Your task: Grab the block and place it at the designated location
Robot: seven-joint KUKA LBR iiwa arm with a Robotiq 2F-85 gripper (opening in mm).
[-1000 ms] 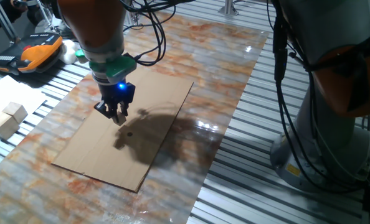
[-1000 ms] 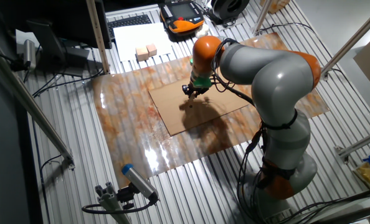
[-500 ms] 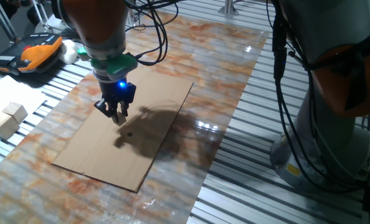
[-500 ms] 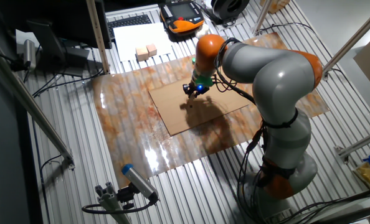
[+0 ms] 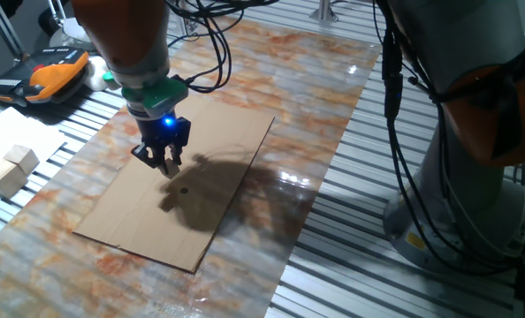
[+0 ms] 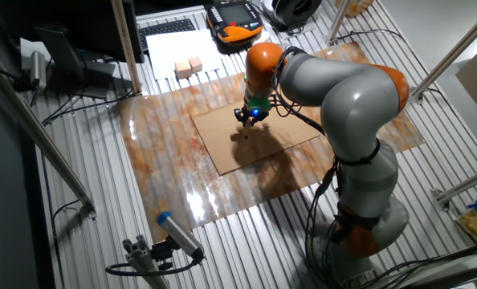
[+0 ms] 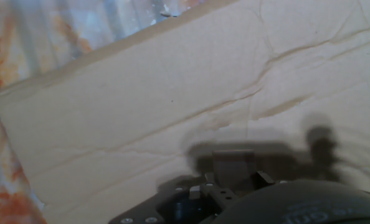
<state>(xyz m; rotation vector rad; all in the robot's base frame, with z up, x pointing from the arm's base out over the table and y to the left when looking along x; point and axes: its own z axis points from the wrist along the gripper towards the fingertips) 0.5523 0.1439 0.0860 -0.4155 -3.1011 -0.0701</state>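
My gripper (image 5: 165, 165) hangs just above the brown cardboard sheet (image 5: 218, 150), fingers drawn close together. They look shut on the tiny brown block, which is almost hidden between the fingertips. The dark round dot (image 5: 183, 188) lies on the cardboard a short way in front and to the right of the fingertips, at the edge of the gripper's shadow. In the other fixed view the gripper (image 6: 246, 120) is over the sheet's middle. The hand view shows creased cardboard (image 7: 172, 93) and the gripper's shadow; neither the dot nor the block shows there.
Two pale wooden blocks (image 5: 11, 168) sit on white paper at the left, also in the other fixed view (image 6: 188, 67). An orange-and-black pendant (image 5: 55, 66) lies at the back left. The arm's base (image 5: 475, 177) stands at the right. Cables hang above the gripper.
The gripper has stayed in place over the cardboard, at about the same height. The fingers have stayed together.
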